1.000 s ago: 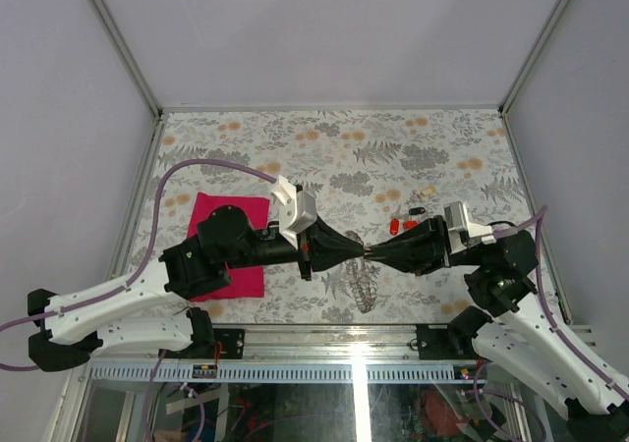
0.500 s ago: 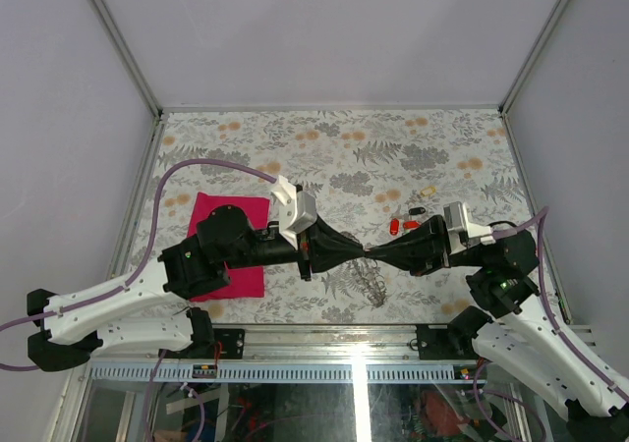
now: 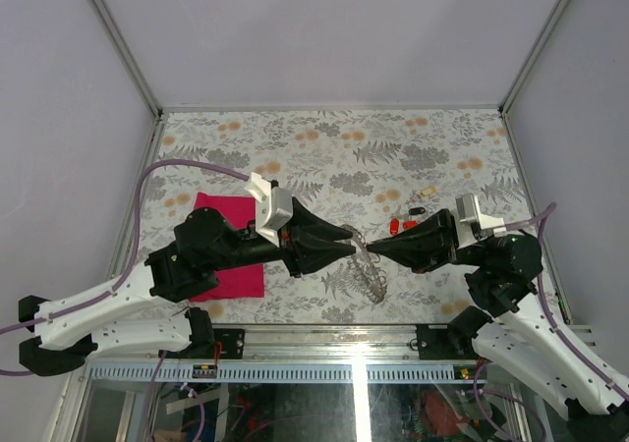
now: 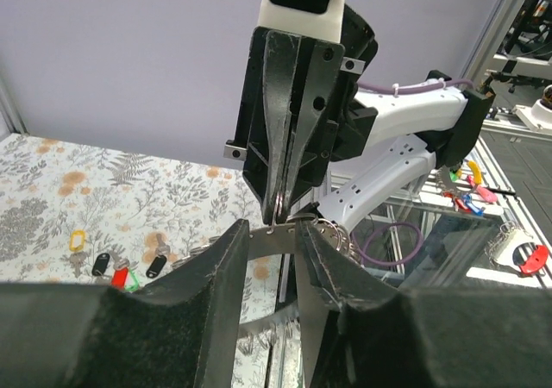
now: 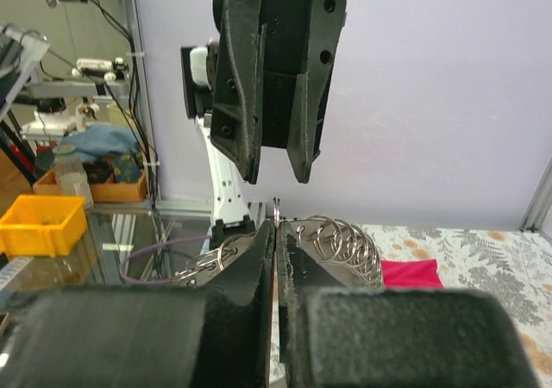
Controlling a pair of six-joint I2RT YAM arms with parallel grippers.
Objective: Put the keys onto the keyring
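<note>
One magenta cloth [image 3: 241, 277] lies left of centre, one left gripper [image 3: 351, 249] stands slightly parted at mid-frame, one keyring [image 3: 370, 277] dangles there pinched in the fully closed right gripper [image 3: 374, 253], and the keys [image 3: 402, 225], two red-headed, cluster just upper right.

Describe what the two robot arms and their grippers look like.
The left arm and right arm have white links and black joints. The left gripper and right gripper are black, tapering wedges. A purple cable trails each.
</note>
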